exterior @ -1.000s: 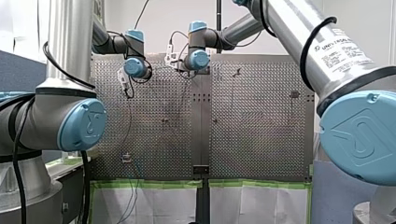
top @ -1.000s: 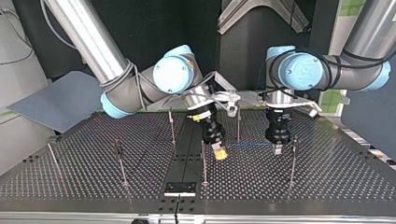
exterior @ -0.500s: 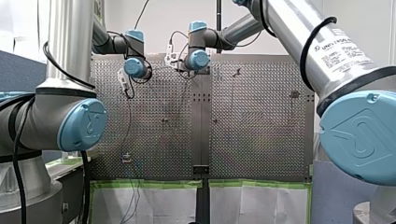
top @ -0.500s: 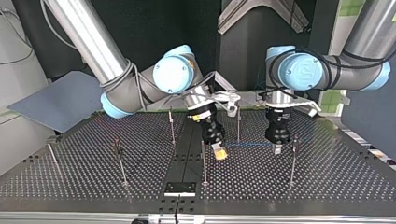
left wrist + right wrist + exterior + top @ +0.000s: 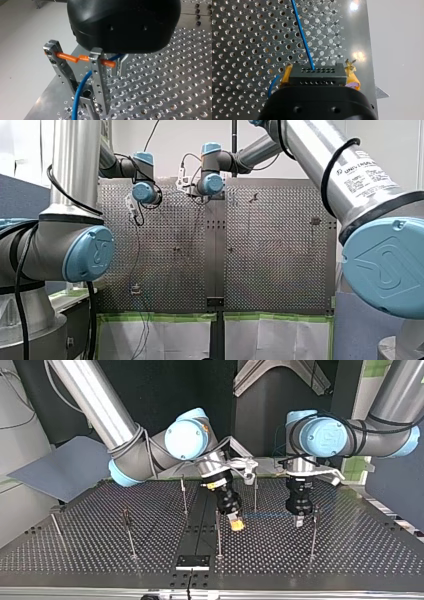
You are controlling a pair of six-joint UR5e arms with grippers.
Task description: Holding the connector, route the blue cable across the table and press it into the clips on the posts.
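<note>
- At the far end of the table (image 5: 100, 550), my right gripper (image 5: 319, 73) clenched the black, hole-dotted connector (image 5: 317, 75) between yellow pads (image 5: 287, 73).
- The thin blue cable (image 5: 303, 37) reached my left gripper (image 5: 300, 521); its grip I could not tell.

Bright and even, with glare on metal.
Hot reflections across perforated table (image 5: 353, 56) in right wrist view; dark backdrop (image 5: 165, 390) far in top view; bright wall (image 5: 125, 135) far in front view.

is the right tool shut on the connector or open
Shut. In the right wrist view the right tool clamps the black connector between its yellow pads, the blue cable running out ahead.
</note>
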